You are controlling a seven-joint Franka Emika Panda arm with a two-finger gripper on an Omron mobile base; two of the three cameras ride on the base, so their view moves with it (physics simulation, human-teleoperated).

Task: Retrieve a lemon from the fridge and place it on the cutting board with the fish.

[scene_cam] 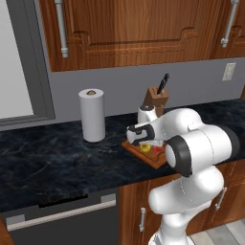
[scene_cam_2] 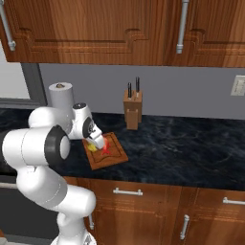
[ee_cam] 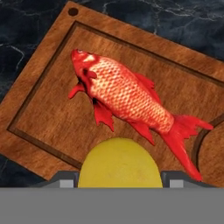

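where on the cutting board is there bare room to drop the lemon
Bare wood lies on the cutting board between the fish and the corner with the hole, and along the groove beside its back. The lemon is held between the fingers, near the fish's belly fins.

Kitchen: countertop (scene_cam: 48, 158), cabinets (scene_cam_2: 95, 28), knife block (scene_cam_2: 132, 111)

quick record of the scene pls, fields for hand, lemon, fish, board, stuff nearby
hand: hand over the cutting board, closed on the lemon
lemon: lemon between the fingers, above the board's near edge
fish: fish lying flat on the board
board: cutting board on the dark counter
nearby: paper towel roll, knife block
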